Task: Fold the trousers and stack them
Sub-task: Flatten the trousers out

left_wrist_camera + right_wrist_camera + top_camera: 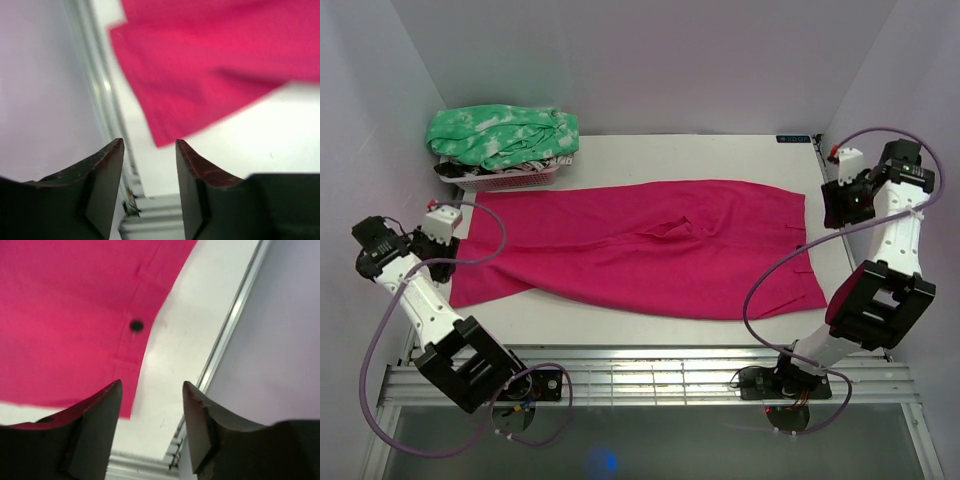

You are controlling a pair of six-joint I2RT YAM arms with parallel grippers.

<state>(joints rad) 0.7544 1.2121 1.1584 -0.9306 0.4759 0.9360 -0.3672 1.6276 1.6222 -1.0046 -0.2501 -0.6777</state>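
We see the left gripper [149,145] released and empty, just beside the leg ends of the trousers [650,250]; these lie flat across the table [720,155], legs left, waist right; the right gripper [152,385] hangs released and empty by the waist corner, near a dark button [136,325].

the bright magenta-pink trousers [650,250] lie spread flat across the table [720,150], legs together, waistband toward the right.
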